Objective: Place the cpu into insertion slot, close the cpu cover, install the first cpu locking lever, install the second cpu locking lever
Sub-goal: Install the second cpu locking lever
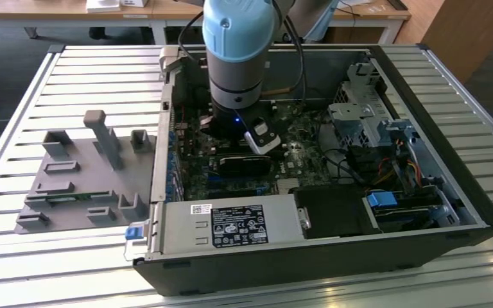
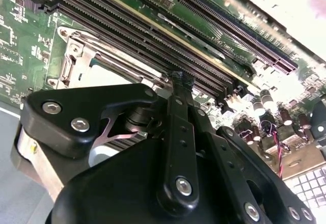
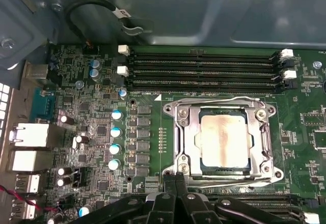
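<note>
In the first wrist view the cpu [image 3: 224, 140], a dull silver square, lies in the insertion slot [image 3: 275, 174]. The silvery cpu cover [image 3: 184, 132] lies flat around it. A thin wire lever [image 3: 219, 100] runs along the socket edge beside the memory slots. My gripper [image 3: 175, 179] is shut with nothing visible between its fingertips, and its tips are at the opposite socket edge. The second wrist view shows the gripper [image 2: 181, 79] just beside the socket [image 2: 71, 63], with part of the cpu [image 2: 109, 76] visible. In the exterior view the gripper [image 1: 262, 146] hangs low over the motherboard inside the open case.
Long black memory slots [image 3: 204, 71] run beside the socket, and small capacitors [image 3: 116, 132] stand on its other side. A grey power supply box [image 1: 229, 224], a black block [image 1: 242, 163], a drive cage [image 1: 366, 115] and cables [image 1: 400, 173] crowd the case. A grey fixture tray [image 1: 84, 179] lies at the exterior view's left.
</note>
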### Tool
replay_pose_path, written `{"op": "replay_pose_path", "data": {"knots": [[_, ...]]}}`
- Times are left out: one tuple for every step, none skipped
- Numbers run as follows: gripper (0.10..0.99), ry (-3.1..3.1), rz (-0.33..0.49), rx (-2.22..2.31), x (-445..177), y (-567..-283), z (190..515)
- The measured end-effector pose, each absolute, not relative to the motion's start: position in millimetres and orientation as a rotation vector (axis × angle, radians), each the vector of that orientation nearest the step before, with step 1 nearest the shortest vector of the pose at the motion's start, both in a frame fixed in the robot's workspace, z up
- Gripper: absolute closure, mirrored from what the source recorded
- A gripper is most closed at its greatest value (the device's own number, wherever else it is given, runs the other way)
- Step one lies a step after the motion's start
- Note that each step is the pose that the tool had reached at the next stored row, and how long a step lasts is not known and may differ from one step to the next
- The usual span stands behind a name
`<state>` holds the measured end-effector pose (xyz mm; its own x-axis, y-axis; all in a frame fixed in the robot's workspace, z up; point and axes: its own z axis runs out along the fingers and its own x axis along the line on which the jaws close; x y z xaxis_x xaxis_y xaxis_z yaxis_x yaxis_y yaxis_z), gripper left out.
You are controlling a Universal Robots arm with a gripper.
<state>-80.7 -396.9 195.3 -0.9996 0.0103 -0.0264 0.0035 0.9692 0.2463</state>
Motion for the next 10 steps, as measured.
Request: {"op": "replay_pose_path", "data": {"knots": [[0.980, 3.090, 0.387, 0.011, -80.8, -396.6, 195.1], [0.980, 3.090, 0.388, 0.011, -81.0, -396.3, 195.0], [0.980, 3.090, 0.388, 0.011, -81.2, -396.1, 194.8], [0.980, 3.090, 0.388, 0.011, -81.3, -395.8, 194.6], [0.980, 3.090, 0.389, 0.011, -81.4, -395.6, 194.4], [0.980, 3.090, 0.389, 0.011, -81.6, -395.4, 194.0], [0.980, 3.090, 0.390, 0.011, -81.7, -395.1, 193.7], [0.980, 3.090, 0.390, 0.011, -81.9, -394.9, 193.3], [0.980, 3.090, 0.391, 0.011, -82.0, -394.6, 193.0], [0.980, 3.089, 0.392, 0.011, -82.3, -394.1, 192.3]]}}
